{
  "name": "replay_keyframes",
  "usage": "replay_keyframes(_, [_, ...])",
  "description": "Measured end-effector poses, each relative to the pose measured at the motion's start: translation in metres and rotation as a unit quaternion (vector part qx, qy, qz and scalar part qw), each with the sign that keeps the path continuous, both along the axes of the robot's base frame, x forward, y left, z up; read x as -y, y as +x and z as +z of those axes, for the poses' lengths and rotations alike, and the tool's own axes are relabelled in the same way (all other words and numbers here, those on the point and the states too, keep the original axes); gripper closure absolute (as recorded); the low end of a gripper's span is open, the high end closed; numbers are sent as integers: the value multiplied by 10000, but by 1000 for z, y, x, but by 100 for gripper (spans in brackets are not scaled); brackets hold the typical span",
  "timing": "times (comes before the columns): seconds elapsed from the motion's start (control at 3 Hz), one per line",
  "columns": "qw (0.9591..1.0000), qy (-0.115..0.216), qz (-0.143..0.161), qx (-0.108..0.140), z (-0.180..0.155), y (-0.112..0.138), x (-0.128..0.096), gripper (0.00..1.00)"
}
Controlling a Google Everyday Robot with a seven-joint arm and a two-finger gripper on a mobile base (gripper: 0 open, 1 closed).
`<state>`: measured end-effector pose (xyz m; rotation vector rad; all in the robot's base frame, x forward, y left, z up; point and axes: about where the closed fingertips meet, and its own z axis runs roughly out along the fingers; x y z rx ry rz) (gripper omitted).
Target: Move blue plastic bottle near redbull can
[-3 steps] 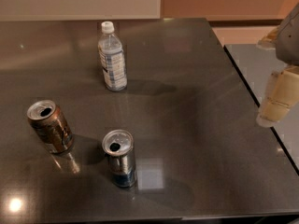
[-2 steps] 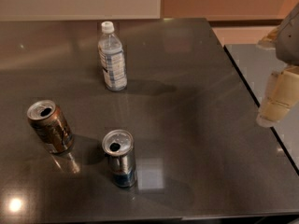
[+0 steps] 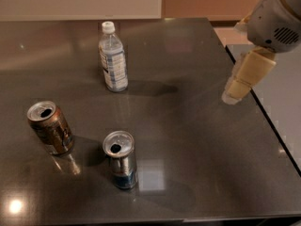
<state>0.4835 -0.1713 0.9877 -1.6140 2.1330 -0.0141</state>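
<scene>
The blue plastic bottle (image 3: 113,62), clear with a white cap and a white-and-blue label, stands upright at the back left of the dark table (image 3: 197,145). The redbull can (image 3: 121,160), slim and silver with a blue lower band, stands upright near the front, left of the middle. My gripper (image 3: 233,94) hangs above the table's right side, pointing down and to the left. It holds nothing and is far to the right of the bottle and well apart from the can.
A wider brown can (image 3: 50,128) stands at the left, a little behind and left of the redbull can. A second, light grey surface (image 3: 282,98) adjoins the table on the right, past a narrow gap. A pale wall runs behind the table.
My gripper has moved left and inward, from beyond the table's right edge to above its right side. The bottle and both cans have not moved.
</scene>
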Motion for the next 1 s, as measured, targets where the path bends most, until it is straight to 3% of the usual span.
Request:
replay_keyframes(0.33, [9982,533,179,194,7,32,-41,0])
replay_keyframes(1.0, [9864,1542,413,388,-6,97,-131,0])
